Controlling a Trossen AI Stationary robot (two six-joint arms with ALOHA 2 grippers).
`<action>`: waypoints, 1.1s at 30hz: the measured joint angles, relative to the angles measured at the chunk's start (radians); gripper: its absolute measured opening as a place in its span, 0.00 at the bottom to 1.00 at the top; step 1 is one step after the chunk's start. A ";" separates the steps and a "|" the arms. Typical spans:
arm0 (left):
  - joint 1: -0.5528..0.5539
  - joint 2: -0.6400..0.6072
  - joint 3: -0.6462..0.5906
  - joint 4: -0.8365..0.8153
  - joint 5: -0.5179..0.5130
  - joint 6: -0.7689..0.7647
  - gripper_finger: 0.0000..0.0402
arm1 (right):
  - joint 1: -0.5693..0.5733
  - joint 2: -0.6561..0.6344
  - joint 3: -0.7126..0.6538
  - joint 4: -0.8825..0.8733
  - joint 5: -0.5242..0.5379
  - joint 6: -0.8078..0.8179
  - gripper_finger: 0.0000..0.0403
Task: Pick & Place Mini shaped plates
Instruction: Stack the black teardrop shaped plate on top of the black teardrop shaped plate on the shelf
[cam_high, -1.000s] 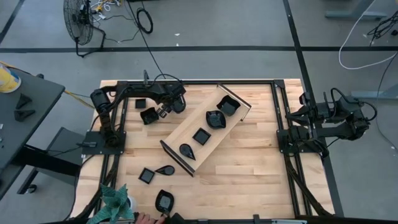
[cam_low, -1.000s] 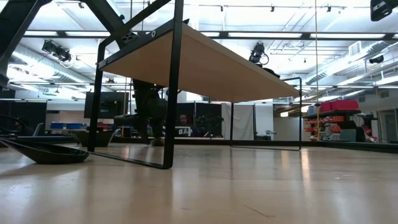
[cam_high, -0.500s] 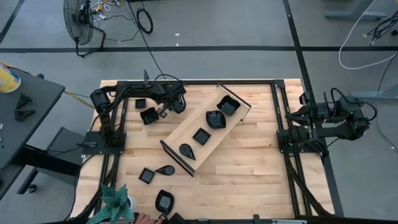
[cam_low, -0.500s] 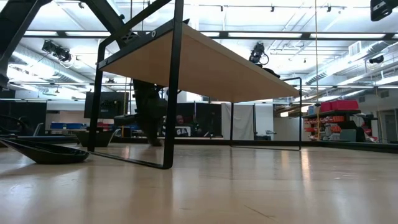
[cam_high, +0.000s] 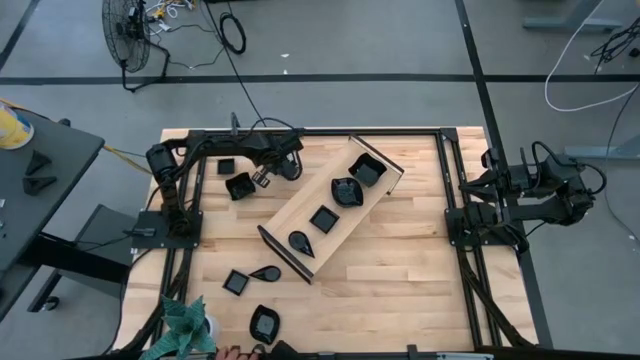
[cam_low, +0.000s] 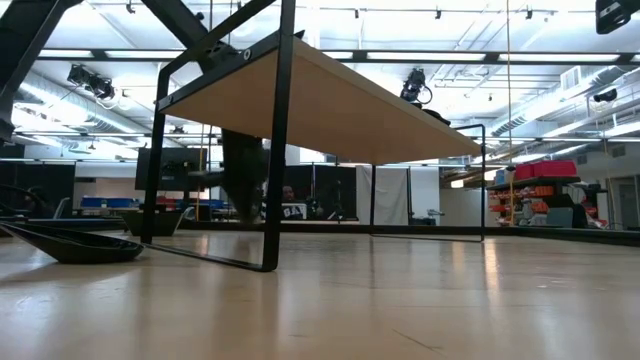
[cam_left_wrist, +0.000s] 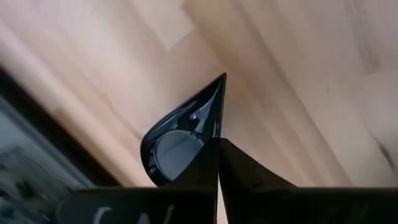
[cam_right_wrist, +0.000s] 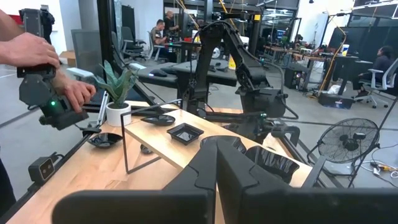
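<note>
The left gripper (cam_high: 262, 178) is clenched on the rim of a teardrop-shaped mini plate (cam_left_wrist: 180, 140), at the table's far left, just right of a wavy-rimmed plate (cam_high: 239, 186). In the left wrist view the teardrop's long axis is seen running aslant to the fingers, tip pointing away. The light-wood tray (cam_high: 388, 172) lies to the right and nearer, closest to this arm. The right gripper (cam_high: 497, 181) is parked clenched and empty at the far right.

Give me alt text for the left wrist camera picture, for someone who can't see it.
The left gripper is shut on the rim of a glossy black teardrop plate, its pointed tip aimed away from the camera. Behind it is the light wood table, with a dark frame edge along one side.
</note>
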 joint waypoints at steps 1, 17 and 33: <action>0.001 0.000 0.019 -0.029 -0.005 -0.028 0.01 | 0.000 0.000 0.000 0.000 0.000 0.000 0.03; -0.086 -0.155 0.305 -0.338 -0.007 -0.240 0.00 | 0.000 0.000 0.000 0.000 0.000 0.000 0.03; -0.417 -0.184 0.607 -0.677 -0.002 -0.446 0.00 | 0.000 0.000 0.000 0.000 0.000 0.000 0.03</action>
